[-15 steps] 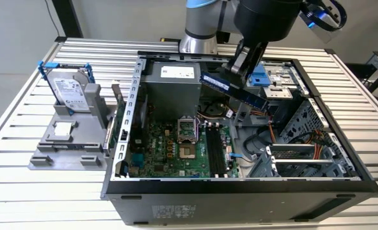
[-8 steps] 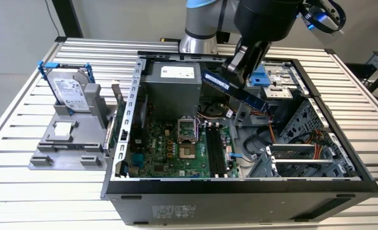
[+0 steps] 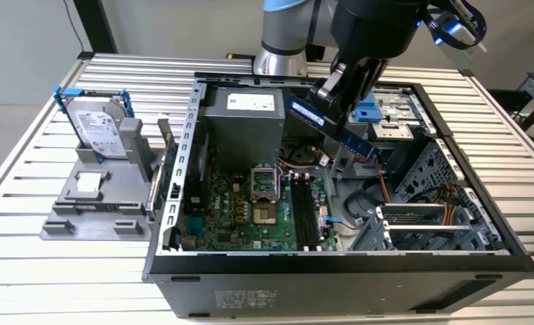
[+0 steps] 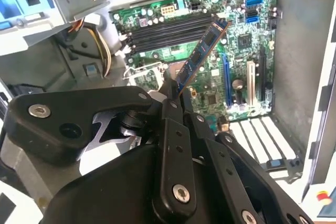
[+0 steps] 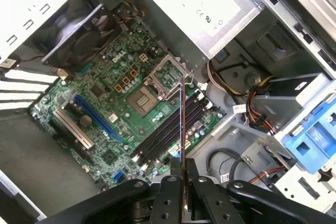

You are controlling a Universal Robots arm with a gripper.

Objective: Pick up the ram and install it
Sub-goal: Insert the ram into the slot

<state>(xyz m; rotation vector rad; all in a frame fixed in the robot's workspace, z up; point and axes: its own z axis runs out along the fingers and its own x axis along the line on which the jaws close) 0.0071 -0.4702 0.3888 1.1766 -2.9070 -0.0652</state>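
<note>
The ram [image 3: 337, 131] is a dark blue stick held tilted above the open computer case [image 3: 339, 261], over the side toward the exterior view's right. My gripper [image 3: 331, 107] is shut on it near its upper part. In the second wrist view the ram [image 4: 202, 53] sticks out from the gripper [image 4: 174, 94] toward the green motherboard [image 4: 210, 90]. In the first wrist view I see the ram [image 5: 182, 129] edge-on, rising from the gripper [image 5: 184, 170] above the black memory slots [image 5: 168, 132]. These memory slots [image 3: 304, 213] lie well below the stick and apart from it.
A grey power supply [image 3: 244, 112] fills the back of the case, with the CPU socket [image 3: 264, 186] in front of it. Cables and a metal drive cage [image 3: 429, 217] sit at the exterior view's right. A hard drive [image 3: 99, 128] stands in a grey holder outside, at the left.
</note>
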